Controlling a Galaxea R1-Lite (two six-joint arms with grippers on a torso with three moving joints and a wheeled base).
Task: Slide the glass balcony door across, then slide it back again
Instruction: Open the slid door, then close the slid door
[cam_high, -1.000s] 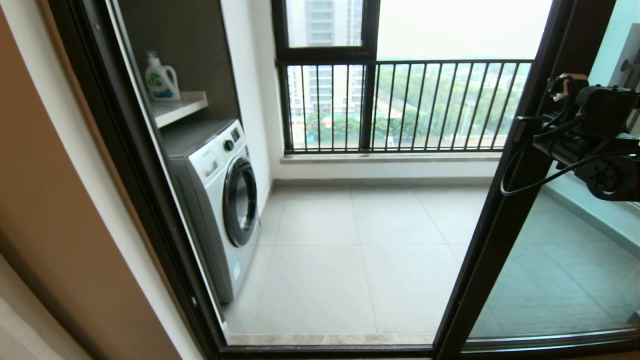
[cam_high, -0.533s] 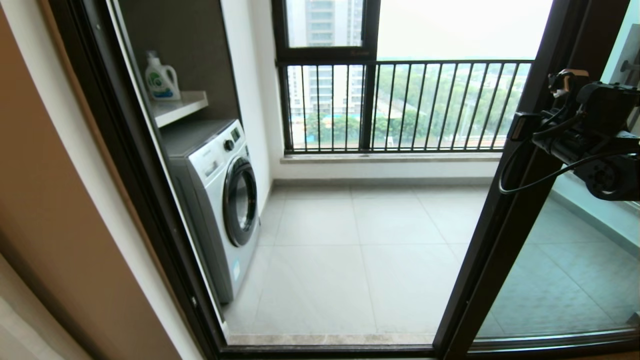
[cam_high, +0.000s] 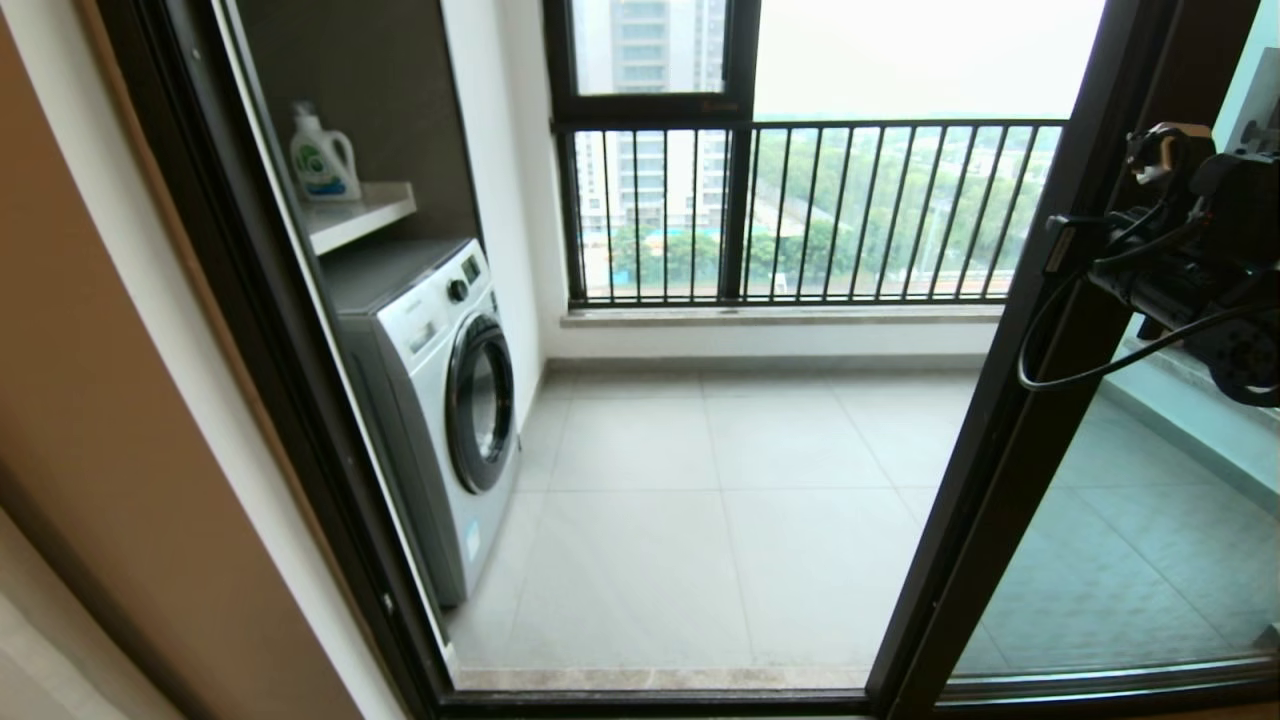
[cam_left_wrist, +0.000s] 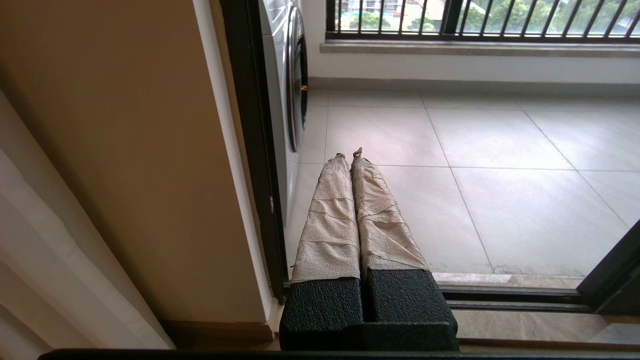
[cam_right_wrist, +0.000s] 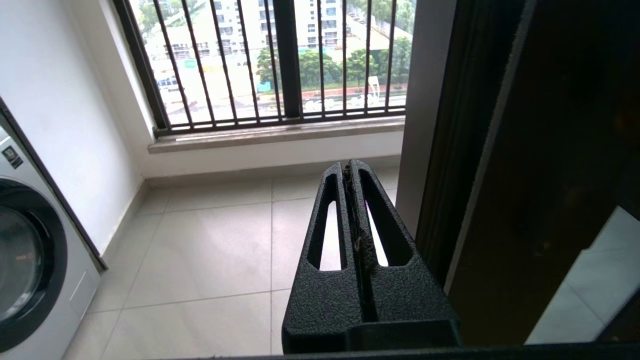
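The glass balcony door (cam_high: 1010, 450) stands slid over to the right, its dark upright (cam_right_wrist: 475, 150) bordering the open doorway. My right gripper (cam_high: 1062, 245) hangs at mid-height just beside that upright on the room side. In the right wrist view its black fingers (cam_right_wrist: 350, 172) are shut with nothing between them, pointing out at the balcony floor. I cannot tell whether they touch the frame. My left gripper (cam_left_wrist: 350, 156) is low by the left doorpost, shut and empty, its fingers wrapped in beige tape; it is out of the head view.
A white washing machine (cam_high: 440, 400) stands inside the balcony at the left, with a detergent bottle (cam_high: 322, 155) on the shelf above. A barred window (cam_high: 800, 210) closes the far side. The floor track (cam_left_wrist: 510, 295) runs along the threshold, and the left doorpost (cam_high: 280, 400) meets a beige wall.
The door's upright has edged slightly to the right. My right arm has shifted to the right and a little upward beside it. The left gripper's earlier position is not shown.
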